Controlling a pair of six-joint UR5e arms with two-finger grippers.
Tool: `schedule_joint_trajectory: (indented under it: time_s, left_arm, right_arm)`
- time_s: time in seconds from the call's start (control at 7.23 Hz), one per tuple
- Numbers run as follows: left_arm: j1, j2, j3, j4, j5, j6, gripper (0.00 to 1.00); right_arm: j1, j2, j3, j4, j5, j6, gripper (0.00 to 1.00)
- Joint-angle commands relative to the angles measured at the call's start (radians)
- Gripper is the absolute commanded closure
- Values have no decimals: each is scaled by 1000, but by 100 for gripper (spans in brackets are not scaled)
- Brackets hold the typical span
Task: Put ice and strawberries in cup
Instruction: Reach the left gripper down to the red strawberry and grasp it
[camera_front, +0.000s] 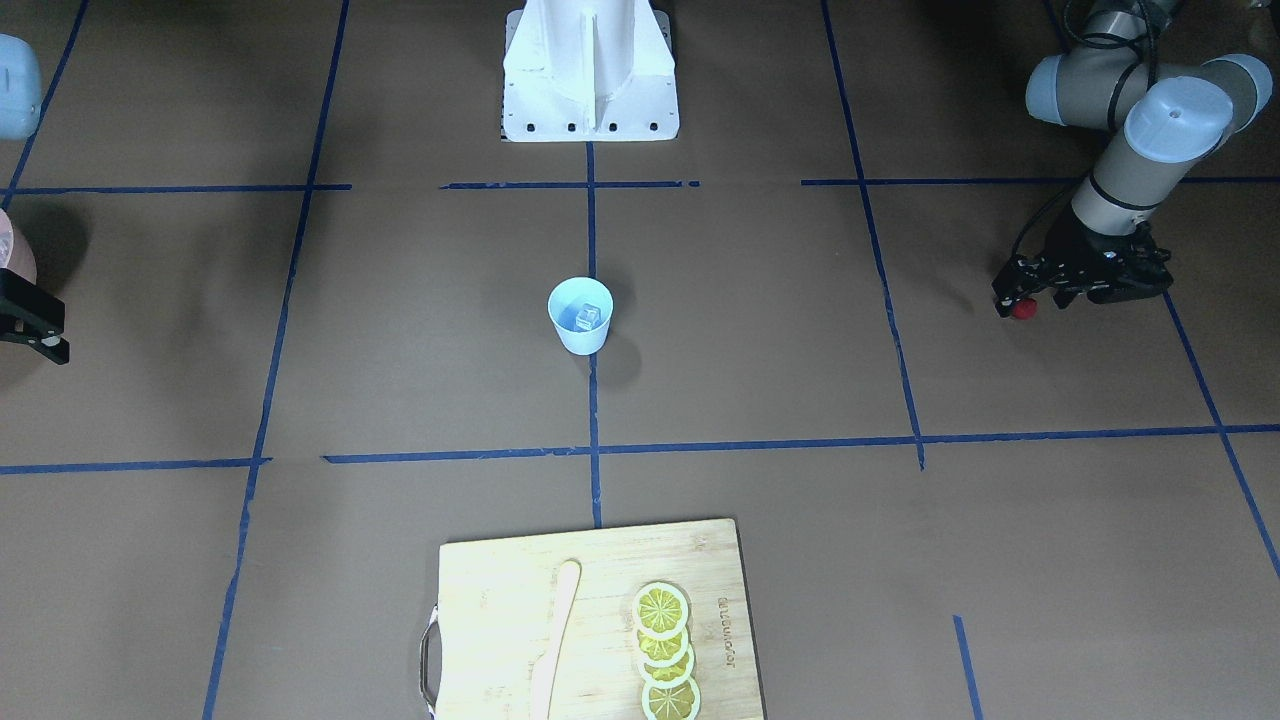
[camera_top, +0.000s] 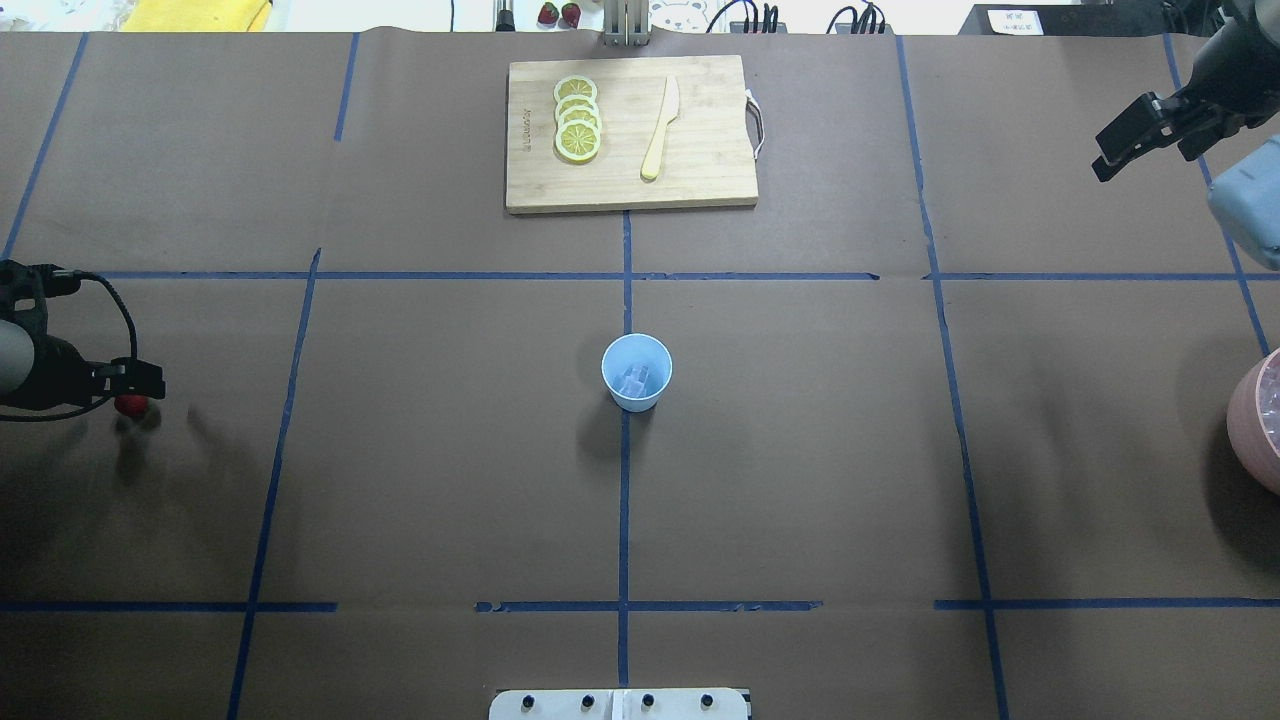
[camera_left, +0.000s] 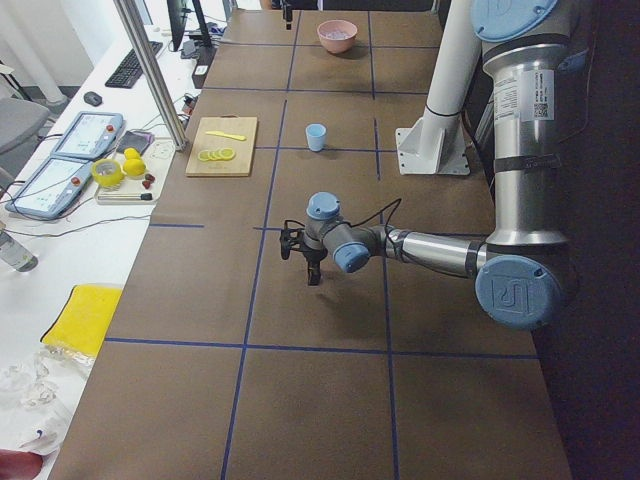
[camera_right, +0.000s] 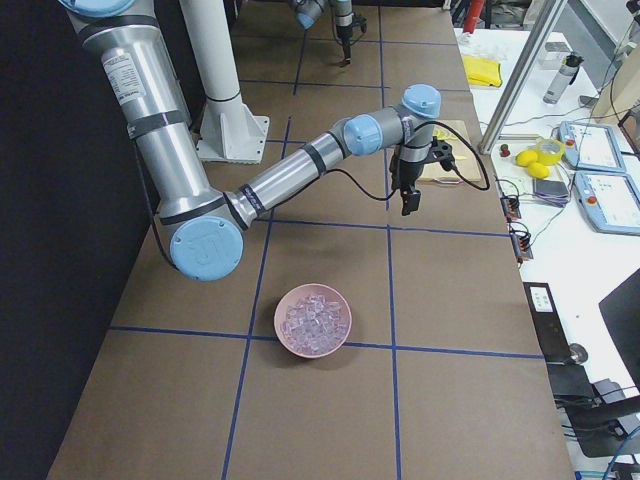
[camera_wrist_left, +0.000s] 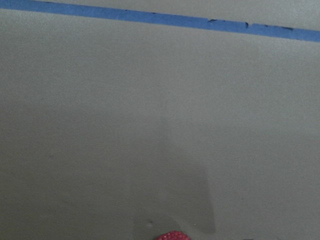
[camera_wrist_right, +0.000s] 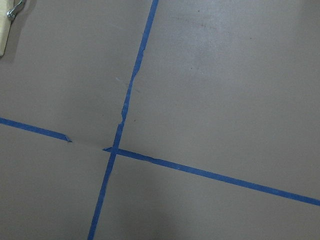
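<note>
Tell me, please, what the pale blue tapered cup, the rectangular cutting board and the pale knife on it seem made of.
The pale blue tapered cup: probably thin plastic, possibly paper; smooth, matte walls. The rectangular cutting board: bamboo or light wood, with visible strip grain. The pale knife: one cream-coloured piece, likely wood or plastic; no metallic shine.

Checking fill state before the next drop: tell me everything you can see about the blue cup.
The cup is small, pale blue, plain and handleless, tapering from a wide rim to a narrower base; it looks like thin plastic. It stands upright near the middle of the table, on a blue tape line. Clear ice lies inside it; I cannot tell how many cubes. Nothing red shows inside. Only the table and the ice touch it.
</note>
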Motion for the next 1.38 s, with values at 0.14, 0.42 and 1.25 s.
schedule_joint_trajectory:
  time_s: [0.14, 0.42, 1.25]
  left_arm:
    - [0, -10, 9, 1, -4, 0, 15]
    - [0, -9, 11, 1, -4, -2, 20]
    - [-3, -4, 8, 3, -10, 1, 94]
  right_arm:
    - [-1, 0, 0, 1, 2, -1, 0]
    - [-1, 0, 0, 1, 2, -1, 0]
    - [-1, 0, 0, 1, 0, 1, 0]
